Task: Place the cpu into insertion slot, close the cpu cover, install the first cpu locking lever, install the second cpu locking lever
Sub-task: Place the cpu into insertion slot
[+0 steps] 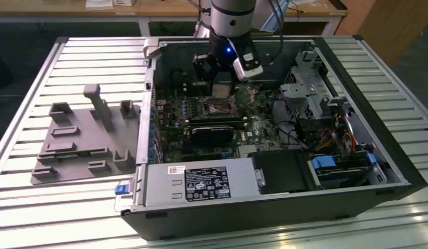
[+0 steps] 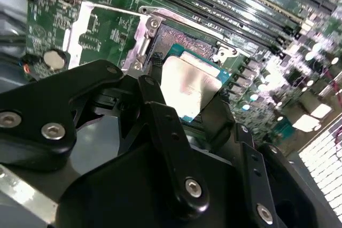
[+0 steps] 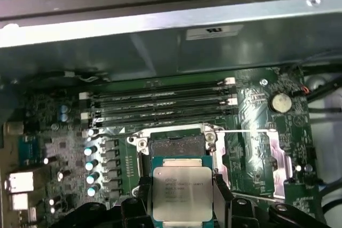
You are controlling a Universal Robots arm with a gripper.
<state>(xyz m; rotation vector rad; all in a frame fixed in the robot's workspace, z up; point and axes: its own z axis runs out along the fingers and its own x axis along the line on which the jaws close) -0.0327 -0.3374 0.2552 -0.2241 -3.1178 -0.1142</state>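
- The black open-sided computer case [image 1: 269, 212] lies on the slatted metal counter [image 1: 96, 52], with its green circuit board [image 3: 248, 110] facing up.
- The arm's black hand [image 3: 180, 198] hangs low inside the case, its fingers closed on opposite edges of the chip.
- The thin silver windowed cpu cover [image 3: 273, 153] lies flipped open beside the socket; closing and both latchings remain.
- The square dark insertion slot [image 3: 176, 145] looks empty.
- The flat silver-grey square cpu [image 2: 189, 86] is held just over the slot and is judged not yet seated.
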